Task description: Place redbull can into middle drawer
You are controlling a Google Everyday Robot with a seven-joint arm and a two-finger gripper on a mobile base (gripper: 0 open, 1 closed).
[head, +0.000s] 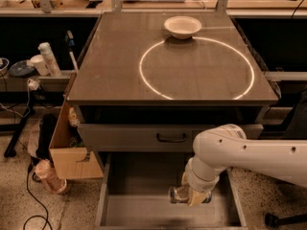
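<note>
The middle drawer (136, 200) is pulled open at the bottom of the camera view, a wide grey metal tray with a bare floor. My white arm reaches in from the right, and my gripper (191, 195) hangs over the drawer's right half. It is shut on the redbull can (177, 194), a slim silvery can held on its side, its end sticking out to the left just above the drawer floor. The wrist hides most of the can.
A white bowl (182, 27) sits at the back of the table top (120, 75), on a white ring marking. A closed drawer front with a black handle (171, 138) is above the open drawer. A cardboard box (67, 147) and bottles stand at the left.
</note>
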